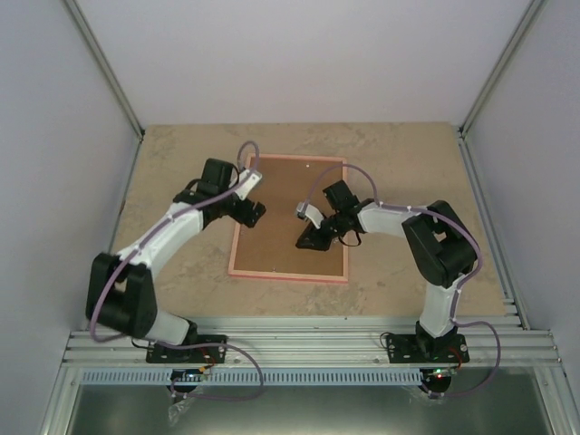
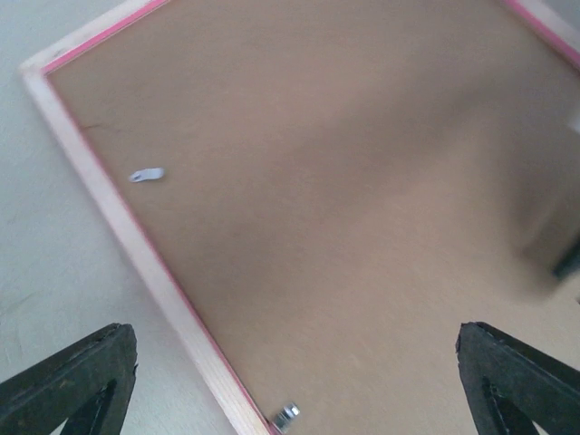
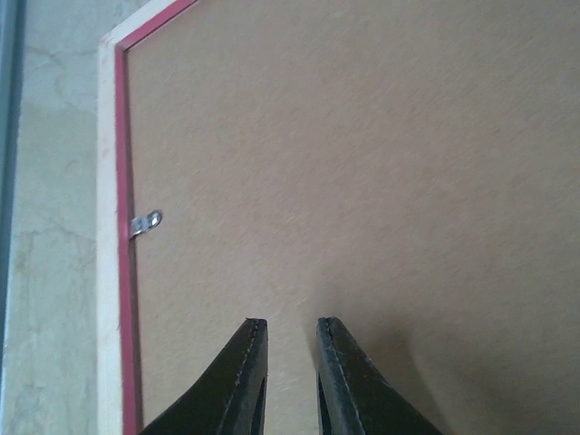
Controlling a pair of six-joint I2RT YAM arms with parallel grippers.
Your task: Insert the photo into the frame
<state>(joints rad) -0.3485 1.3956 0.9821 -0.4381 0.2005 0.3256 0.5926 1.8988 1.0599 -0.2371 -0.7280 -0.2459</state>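
The frame (image 1: 288, 275) lies face down on the table, its pale wood back and pink inner edge showing, with a brown backing board (image 1: 285, 213) filling it. The photo is hidden. My left gripper (image 1: 248, 212) hovers over the frame's left rim; in the left wrist view (image 2: 290, 381) it is open wide, one fingertip over the table and one over the board. My right gripper (image 1: 314, 240) points down at the board's middle. Seen from the right wrist (image 3: 290, 326), its jaws stand slightly apart with nothing between them.
Small metal clips sit along the frame's inner edge (image 2: 147, 175) (image 2: 288, 415) (image 3: 145, 222). The beige tabletop (image 1: 172, 181) surrounds the frame, with walls on three sides and an aluminium rail (image 1: 308, 340) at the near edge.
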